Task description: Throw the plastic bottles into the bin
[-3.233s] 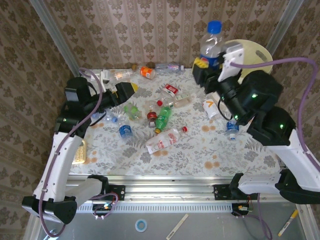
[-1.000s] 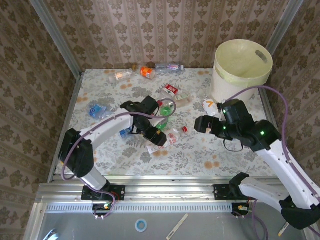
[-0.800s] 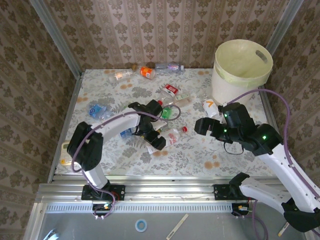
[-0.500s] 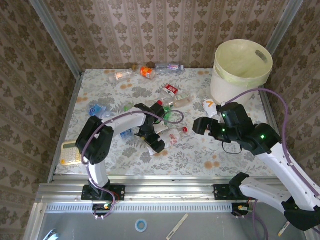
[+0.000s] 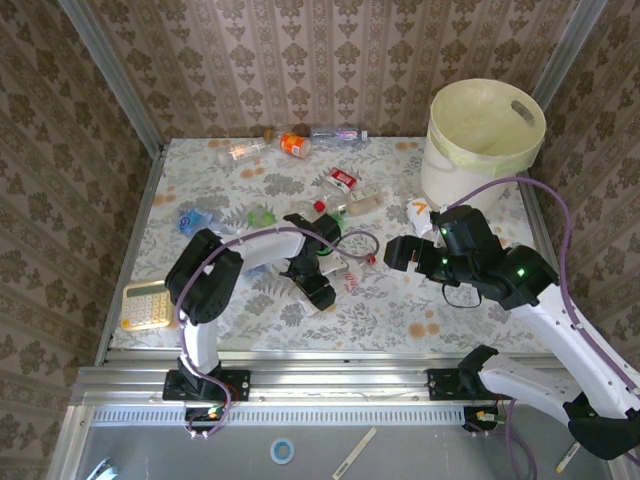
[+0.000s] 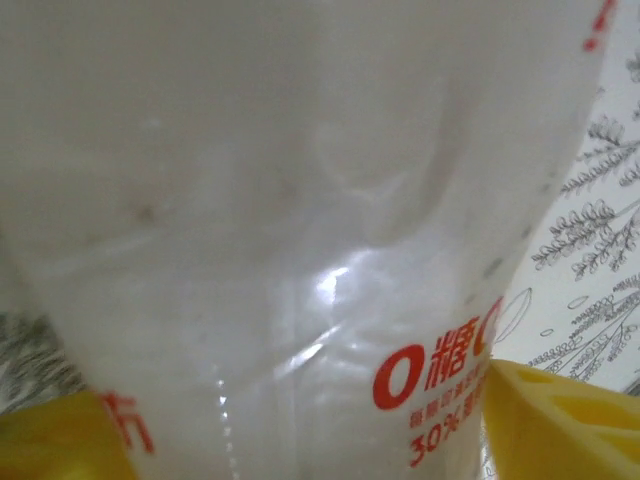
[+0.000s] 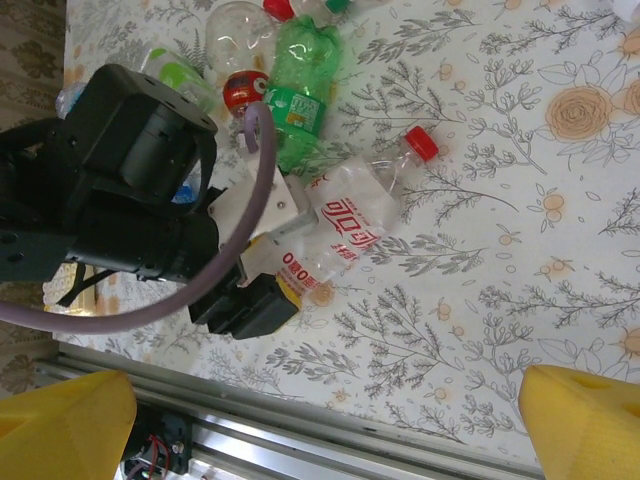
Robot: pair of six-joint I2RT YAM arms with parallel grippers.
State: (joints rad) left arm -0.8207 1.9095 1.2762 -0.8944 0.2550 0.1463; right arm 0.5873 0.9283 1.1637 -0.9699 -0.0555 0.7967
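Observation:
A clear crushed plastic bottle [image 5: 347,270] with a red cap and a red-lettered label lies at the table's middle. My left gripper [image 5: 318,282] reaches in from the left, and its yellow fingers [image 6: 545,420] press against both sides of the bottle's [image 6: 300,200] base. The right wrist view shows that bottle [image 7: 350,225] with its base inside the left gripper [image 7: 278,285]. My right gripper [image 5: 402,250] hovers open to the right of it, its yellow fingertips [image 7: 585,410] wide apart over bare table. The bin [image 5: 440,140] stands at the far right corner.
A green bottle [image 7: 295,90] and other crushed bottles lie just behind the held one. More bottles lie along the back edge [image 5: 294,145], near the bin [image 5: 420,213] and at the left [image 5: 193,220]. A yellow calculator [image 5: 146,304] sits at the near left.
My left arm swung its gripper right along the clear bottle and the jaws narrowed onto its base. The bottle shifted slightly right. The right arm came down and opened its gripper.

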